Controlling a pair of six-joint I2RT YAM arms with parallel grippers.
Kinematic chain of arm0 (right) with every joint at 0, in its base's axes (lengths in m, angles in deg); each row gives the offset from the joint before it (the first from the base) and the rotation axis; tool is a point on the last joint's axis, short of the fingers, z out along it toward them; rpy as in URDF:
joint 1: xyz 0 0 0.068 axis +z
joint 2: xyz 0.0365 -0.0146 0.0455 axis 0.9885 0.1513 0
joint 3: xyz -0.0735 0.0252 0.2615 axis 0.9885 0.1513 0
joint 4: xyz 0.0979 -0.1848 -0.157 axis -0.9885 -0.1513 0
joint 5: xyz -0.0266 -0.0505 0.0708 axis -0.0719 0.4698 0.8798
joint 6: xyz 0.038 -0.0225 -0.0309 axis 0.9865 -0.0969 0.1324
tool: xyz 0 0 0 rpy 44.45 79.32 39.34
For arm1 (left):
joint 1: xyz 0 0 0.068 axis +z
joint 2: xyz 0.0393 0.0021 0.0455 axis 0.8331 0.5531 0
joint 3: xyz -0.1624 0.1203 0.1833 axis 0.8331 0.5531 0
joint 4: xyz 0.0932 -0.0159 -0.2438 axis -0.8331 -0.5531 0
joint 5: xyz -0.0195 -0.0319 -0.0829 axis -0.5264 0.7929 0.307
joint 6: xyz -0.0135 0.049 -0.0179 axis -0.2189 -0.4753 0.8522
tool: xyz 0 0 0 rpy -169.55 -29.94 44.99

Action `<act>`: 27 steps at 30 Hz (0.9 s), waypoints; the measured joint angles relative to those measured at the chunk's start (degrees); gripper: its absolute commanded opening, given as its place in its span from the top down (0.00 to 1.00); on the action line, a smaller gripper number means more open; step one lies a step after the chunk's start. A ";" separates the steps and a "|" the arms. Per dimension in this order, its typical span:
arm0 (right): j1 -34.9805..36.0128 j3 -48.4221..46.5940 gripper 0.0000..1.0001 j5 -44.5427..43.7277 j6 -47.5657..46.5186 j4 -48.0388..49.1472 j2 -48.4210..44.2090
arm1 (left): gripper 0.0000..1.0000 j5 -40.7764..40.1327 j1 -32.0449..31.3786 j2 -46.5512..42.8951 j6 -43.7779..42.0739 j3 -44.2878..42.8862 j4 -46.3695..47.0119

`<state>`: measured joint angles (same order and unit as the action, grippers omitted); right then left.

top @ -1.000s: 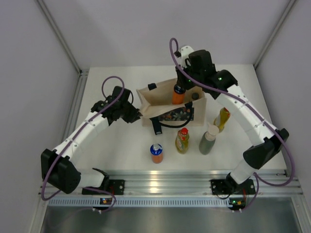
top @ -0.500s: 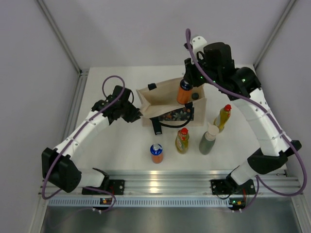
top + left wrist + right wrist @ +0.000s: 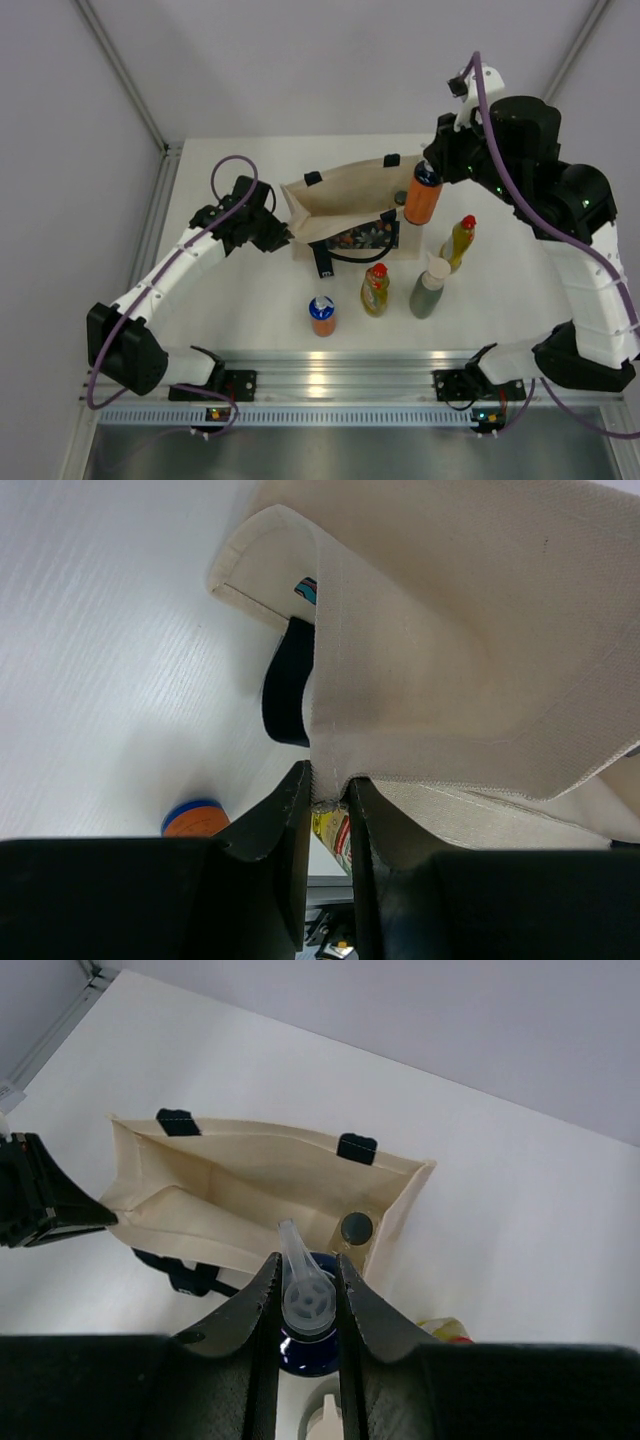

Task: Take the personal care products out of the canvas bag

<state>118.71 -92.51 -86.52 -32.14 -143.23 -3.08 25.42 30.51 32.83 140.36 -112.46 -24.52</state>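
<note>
The canvas bag (image 3: 340, 200) stands open at the table's middle. My left gripper (image 3: 287, 237) is shut on its left rim; the left wrist view shows the fabric (image 3: 450, 630) pinched between the fingers (image 3: 328, 798). My right gripper (image 3: 427, 170) is shut on the pump top of an orange bottle with a dark cap (image 3: 421, 202) and holds it in the air by the bag's right end. It also shows in the right wrist view (image 3: 308, 1302). A grey cap (image 3: 356, 1227) shows inside the bag's right corner.
In front of the bag stand an orange bottle with blue cap (image 3: 322, 314), a yellow bottle with red cap (image 3: 375, 290), a grey-green bottle with beige cap (image 3: 430, 288) and a second yellow bottle (image 3: 459, 243). A black handle (image 3: 322, 260) hangs over the bag's front.
My right gripper has lifted the orange dark-capped bottle out of the bag and carried it up and to the right. The left gripper has kept its hold on the bag's rim.
</note>
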 measured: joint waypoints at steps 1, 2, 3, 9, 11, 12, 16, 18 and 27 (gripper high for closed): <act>0.00 0.04 1.00 -1.11 0.35 -0.31 -0.55 | 1.00 0.00 0.00 0.00 -0.02 0.00 0.00; 0.00 0.20 1.00 -2.38 0.59 -0.57 -1.29 | 1.00 0.00 0.00 0.00 -0.04 0.00 0.00; 0.00 0.57 1.00 -3.58 0.87 -0.63 -2.19 | 1.00 0.00 0.00 0.00 -0.04 0.00 -0.02; -0.04 8.87 1.00 -10.75 3.63 -0.68 -9.55 | 1.00 0.02 0.00 0.35 -0.44 -0.26 0.00; -0.07 11.85 1.00 -13.27 4.90 -0.87 -11.32 | 1.00 0.09 0.00 0.52 -0.61 -0.31 0.00; -0.07 13.46 1.00 -14.56 5.55 -0.94 -12.15 | 1.00 0.11 0.00 0.63 -0.68 -0.35 -0.02; -0.09 20.52 1.00 -20.63 9.29 -1.05 -15.32 | 1.00 0.11 0.02 0.81 -1.22 -0.68 -0.02; -0.22 24.59 1.00 -23.34 11.37 -0.96 -17.46 | 1.00 0.11 0.02 0.98 -1.33 -0.76 -0.02; -1.22 43.87 1.00 -30.53 19.96 0.15 -28.15 | 1.00 0.83 0.13 1.90 -1.70 -1.36 -0.04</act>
<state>117.48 -48.64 -117.05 -12.19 -143.08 -31.23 26.25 30.64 34.74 138.65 -113.81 -24.56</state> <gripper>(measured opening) 0.205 0.230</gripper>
